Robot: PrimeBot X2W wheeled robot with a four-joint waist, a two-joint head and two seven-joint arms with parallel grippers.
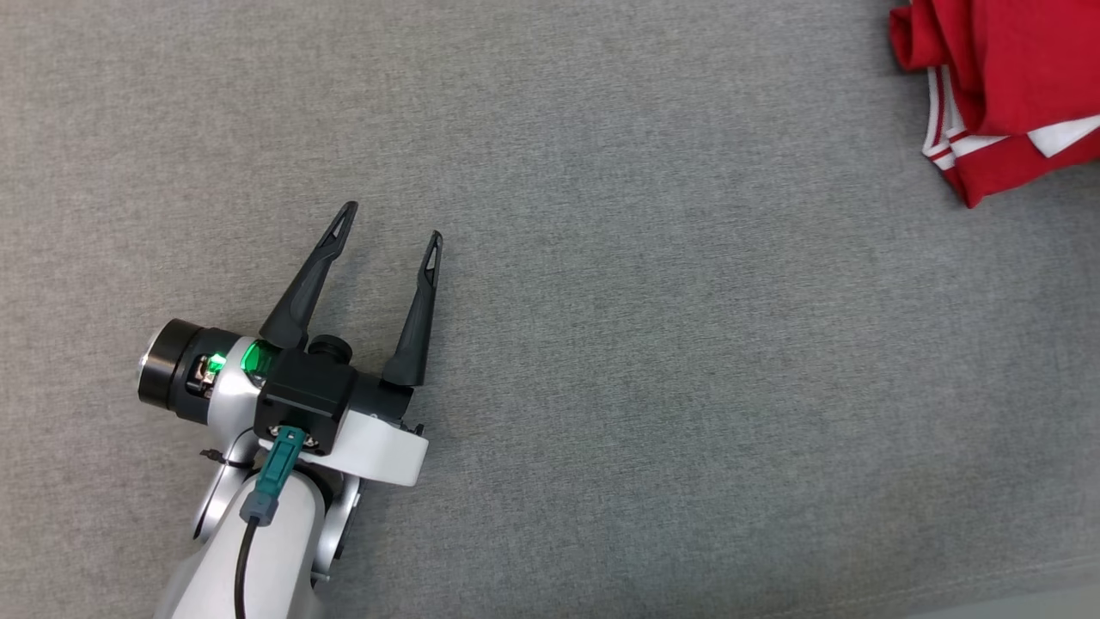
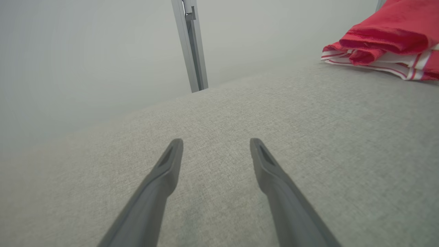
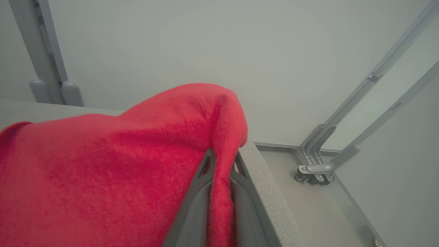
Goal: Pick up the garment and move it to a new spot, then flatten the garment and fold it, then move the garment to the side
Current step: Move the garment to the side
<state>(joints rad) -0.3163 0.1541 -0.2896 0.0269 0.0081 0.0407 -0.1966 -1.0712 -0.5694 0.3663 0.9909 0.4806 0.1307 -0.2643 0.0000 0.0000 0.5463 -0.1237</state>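
Right pincer (image 3: 223, 156) is squeezed narrow on a fold of the red garment (image 3: 103, 164), with the cloth sandwiched between both fingers. In the head view the garment sits way up at 2 o'clock, bunched near the edge of the grey table (image 1: 644, 344). Left pincer (image 1: 392, 222) hangs wide with nothing in it, down at 8 o'clock. The garment looks soft, light and floppy, so it'll probably sag and drag. Best grabbed at a corner or hem, not mid-bunch.

Garment (image 1: 1014, 77) cut off by top and right edge in head view; rest unseen. In right wrist view, cut off at left and bottom, hiding most of table (image 3: 260, 178). Fold between right fingers (image 3: 200, 192) hiding inner sides. Left arm (image 1: 258, 550) cut off at bottom.
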